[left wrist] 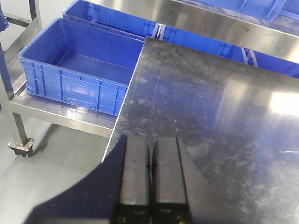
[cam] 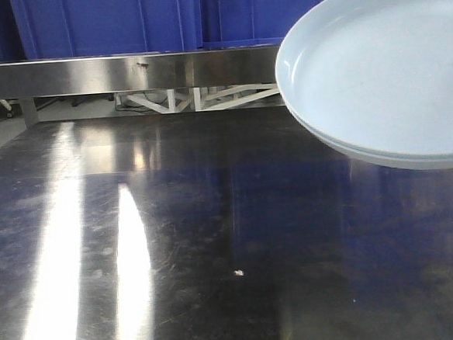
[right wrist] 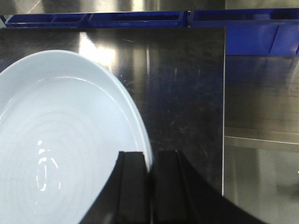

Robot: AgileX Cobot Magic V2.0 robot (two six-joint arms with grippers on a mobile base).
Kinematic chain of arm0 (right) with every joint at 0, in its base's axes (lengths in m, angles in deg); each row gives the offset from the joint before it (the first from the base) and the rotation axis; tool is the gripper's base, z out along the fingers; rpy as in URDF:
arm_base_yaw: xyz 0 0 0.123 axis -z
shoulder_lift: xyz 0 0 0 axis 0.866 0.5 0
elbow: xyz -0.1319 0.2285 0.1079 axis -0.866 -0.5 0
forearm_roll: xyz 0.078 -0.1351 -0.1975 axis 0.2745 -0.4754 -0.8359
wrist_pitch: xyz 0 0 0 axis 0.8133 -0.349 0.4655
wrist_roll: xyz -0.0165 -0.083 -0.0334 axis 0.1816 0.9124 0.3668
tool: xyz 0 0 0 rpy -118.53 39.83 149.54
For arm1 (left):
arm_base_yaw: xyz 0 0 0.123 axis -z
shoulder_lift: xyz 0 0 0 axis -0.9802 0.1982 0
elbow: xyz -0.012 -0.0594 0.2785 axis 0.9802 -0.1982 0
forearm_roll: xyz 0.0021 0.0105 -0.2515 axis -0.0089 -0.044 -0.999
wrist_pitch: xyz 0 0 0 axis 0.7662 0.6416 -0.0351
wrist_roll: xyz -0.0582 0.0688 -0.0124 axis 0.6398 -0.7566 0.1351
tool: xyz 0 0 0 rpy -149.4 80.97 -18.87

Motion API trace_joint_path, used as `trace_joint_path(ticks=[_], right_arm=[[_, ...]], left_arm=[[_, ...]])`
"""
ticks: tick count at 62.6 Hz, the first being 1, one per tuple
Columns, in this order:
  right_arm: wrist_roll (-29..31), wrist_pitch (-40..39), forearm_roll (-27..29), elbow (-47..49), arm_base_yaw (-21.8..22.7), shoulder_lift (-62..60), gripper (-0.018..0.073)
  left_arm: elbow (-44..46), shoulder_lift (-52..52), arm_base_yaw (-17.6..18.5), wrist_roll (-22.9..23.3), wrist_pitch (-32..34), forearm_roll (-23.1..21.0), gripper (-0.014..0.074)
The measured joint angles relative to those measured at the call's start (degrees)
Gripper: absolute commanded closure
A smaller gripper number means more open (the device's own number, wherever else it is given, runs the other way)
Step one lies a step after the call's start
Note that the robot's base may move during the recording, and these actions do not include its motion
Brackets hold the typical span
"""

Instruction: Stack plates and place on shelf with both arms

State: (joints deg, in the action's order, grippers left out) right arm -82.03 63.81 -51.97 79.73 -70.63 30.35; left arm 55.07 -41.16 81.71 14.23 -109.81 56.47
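from the front, the plates [cam: 382,66], one nested in the other, sit raised over the right side of the steel table [cam: 175,220]. left wrist view: the left gripper [left wrist: 152,158] has its fingers pressed together on nothing, near a blue crate [left wrist: 79,70]. right wrist view: the right gripper [right wrist: 150,172] is pinching the plates' rim.

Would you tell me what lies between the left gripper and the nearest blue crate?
Only bare tabletop, up to its edge; the left wrist view shows it.

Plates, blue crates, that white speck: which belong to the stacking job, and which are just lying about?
Job: stacked plates; right hand gripping their rim; left hand, shut and empty.
Lying about: blue crate; white speck on the steel table.
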Motion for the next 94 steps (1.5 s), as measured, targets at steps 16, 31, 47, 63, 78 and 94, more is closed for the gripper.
trace_joint_path(ticks=[16,31,47,63,78,94], right_arm=[[0.00,0.00,0.00,0.00,0.00,0.00,0.0504],[0.00,0.00,0.00,0.00,0.00,0.00,0.0504],[0.00,0.00,0.00,0.00,0.00,0.00,0.0504],[0.00,0.00,0.00,0.00,0.00,0.00,0.0504],[0.00,0.00,0.00,0.00,0.00,0.00,0.0504],[0.00,0.00,0.00,0.00,0.00,0.00,0.0504]], left_arm=[[0.00,0.00,0.00,0.00,0.00,0.00,0.0496],[0.00,0.00,0.00,0.00,0.00,0.00,0.0496],[0.00,0.00,0.00,0.00,0.00,0.00,0.0496],[0.00,0.00,0.00,0.00,0.00,0.00,0.0496],[0.00,0.00,0.00,0.00,0.00,0.00,0.0496],[0.00,0.00,0.00,0.00,0.00,0.00,0.0496]])
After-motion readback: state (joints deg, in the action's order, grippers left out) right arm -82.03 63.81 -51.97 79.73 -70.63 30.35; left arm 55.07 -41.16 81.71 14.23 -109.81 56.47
